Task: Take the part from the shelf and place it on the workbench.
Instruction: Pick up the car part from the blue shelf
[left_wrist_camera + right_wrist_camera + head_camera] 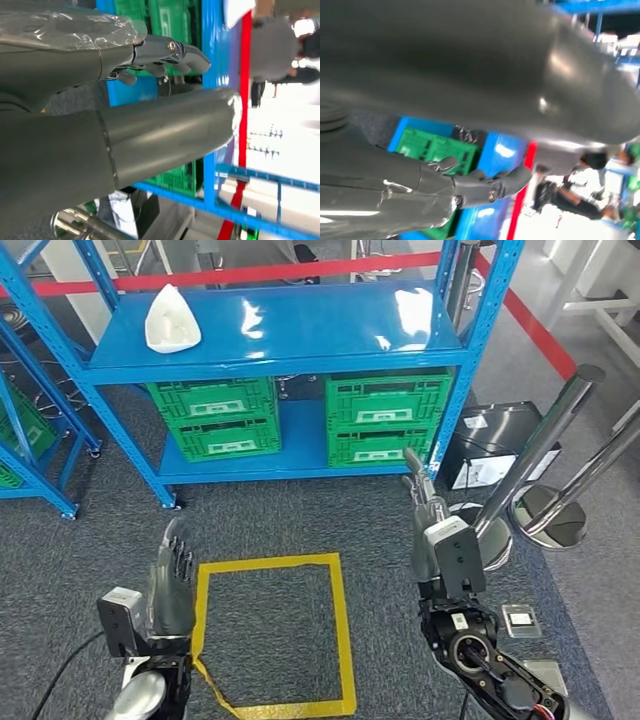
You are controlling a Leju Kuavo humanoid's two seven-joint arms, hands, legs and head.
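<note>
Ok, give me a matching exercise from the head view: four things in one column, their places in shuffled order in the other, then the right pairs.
Things:
1. white part
2. green crates
3. yellow tape square
4. black box

Places:
A. on the grey carpet between the two hands
B. on the floor, right of the shelf
C. on the top blue shelf, towards its left end
D. on the lower blue shelf

Pairs: 1-C, 2-D, 3-A, 4-B

The left hand and right hand hold nothing.
</note>
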